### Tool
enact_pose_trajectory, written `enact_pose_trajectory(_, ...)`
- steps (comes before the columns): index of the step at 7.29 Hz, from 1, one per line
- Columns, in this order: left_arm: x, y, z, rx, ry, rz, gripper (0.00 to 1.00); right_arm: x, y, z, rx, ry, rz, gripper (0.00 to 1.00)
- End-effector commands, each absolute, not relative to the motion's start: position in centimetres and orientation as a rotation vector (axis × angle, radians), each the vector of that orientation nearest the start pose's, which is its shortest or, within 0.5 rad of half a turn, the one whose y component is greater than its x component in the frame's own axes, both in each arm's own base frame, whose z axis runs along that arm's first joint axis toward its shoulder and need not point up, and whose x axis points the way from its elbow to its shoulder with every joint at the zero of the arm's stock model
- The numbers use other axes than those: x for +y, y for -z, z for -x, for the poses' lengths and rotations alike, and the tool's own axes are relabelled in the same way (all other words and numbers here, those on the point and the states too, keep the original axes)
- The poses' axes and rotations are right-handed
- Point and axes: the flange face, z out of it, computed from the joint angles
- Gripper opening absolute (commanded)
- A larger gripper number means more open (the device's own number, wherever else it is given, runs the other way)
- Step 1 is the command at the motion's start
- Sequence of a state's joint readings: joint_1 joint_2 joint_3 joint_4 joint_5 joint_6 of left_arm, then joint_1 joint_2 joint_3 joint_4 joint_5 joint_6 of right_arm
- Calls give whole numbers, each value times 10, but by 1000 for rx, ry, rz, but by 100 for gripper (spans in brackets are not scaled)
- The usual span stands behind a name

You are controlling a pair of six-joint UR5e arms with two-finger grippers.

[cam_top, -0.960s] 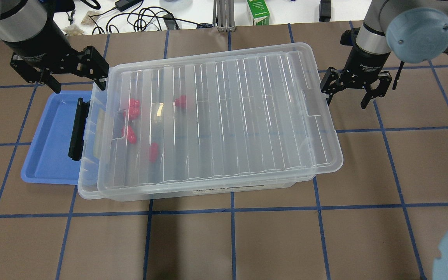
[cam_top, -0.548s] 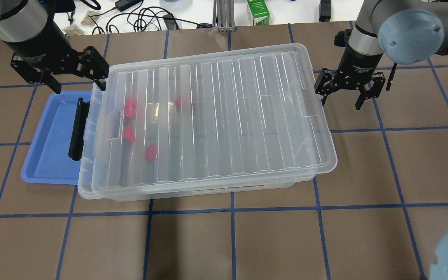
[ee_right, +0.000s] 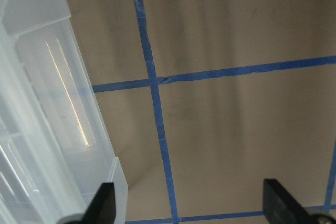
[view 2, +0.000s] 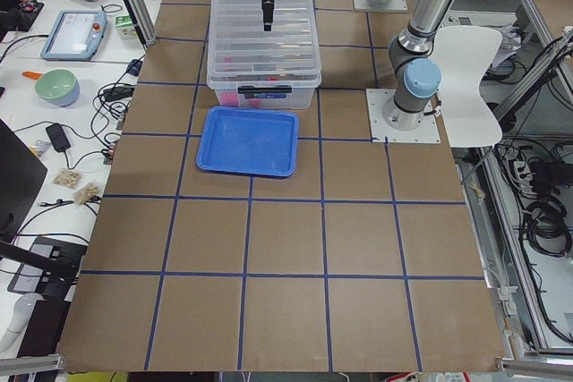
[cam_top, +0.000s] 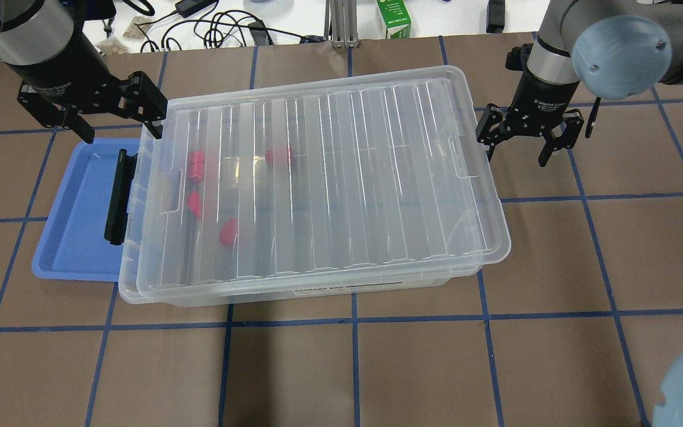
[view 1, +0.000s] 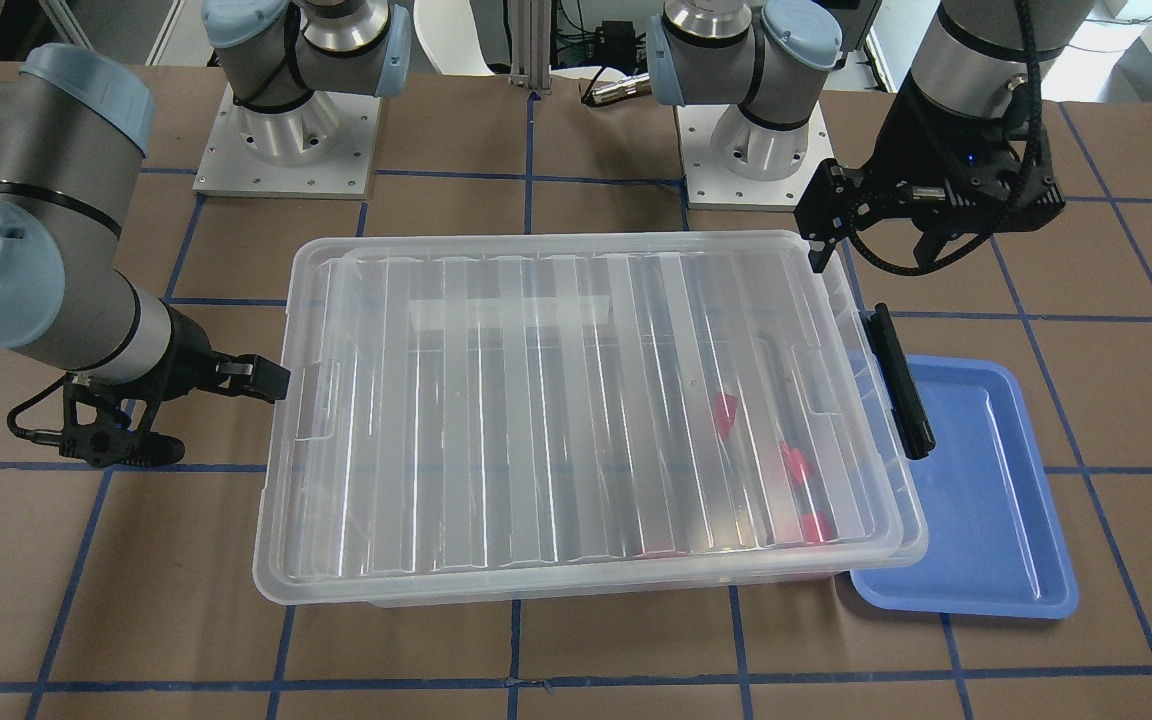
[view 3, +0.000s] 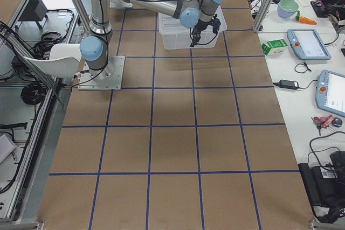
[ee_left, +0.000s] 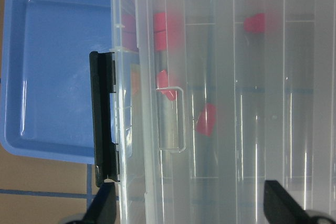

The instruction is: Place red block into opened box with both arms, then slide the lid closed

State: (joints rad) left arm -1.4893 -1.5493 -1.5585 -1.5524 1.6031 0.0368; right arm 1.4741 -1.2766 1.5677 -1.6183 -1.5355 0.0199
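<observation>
Lid (cam_top: 329, 178) closing is in hand: red blocks (cam_top: 196, 166) lie in the box (cam_top: 347, 290) at its left end, while the left gripper (cam_top: 119, 130) and right gripper (cam_top: 514, 153) gape empty, the right one beside the skewed lid's right edge, which probably needs a leftward push.

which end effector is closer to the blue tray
Left. The left end effector hangs above where the blue tray meets the box; the right end effector sits beyond the box's opposite end.

blue tray (cam_top: 74, 231): flat on taped brown table (cam_top: 377, 367) | green carton (cam_top: 393, 18), black cables (cam_top: 223, 26): beyond far edge
</observation>
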Motion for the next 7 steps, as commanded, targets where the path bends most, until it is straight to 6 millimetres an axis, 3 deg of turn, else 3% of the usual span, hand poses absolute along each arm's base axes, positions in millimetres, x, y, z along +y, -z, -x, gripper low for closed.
enact_pose_trajectory(1, -497, -506, 90, 3105, 78, 70, 100, -582, -337, -81, 3070, -370, -183, 100)
enact_pose_trajectory(3, -497, -506, 90, 3105, 78, 73, 100, -584, -363, -80, 3082, -288, -185, 100)
enact_pose_trajectory(4, -497, -506, 90, 3105, 78, 70, 100, -581, -398, -79, 3100, -197, -186, 100)
enact_pose_trajectory(6, -496, -506, 90, 3105, 78, 70, 100, -548, -460, -86, 3100, -77, -178, 100)
enact_pose_trajectory(7, -496, -507, 89, 3104, 80, 75, 100, -532, -477, -99, 3118, -46, -185, 100)
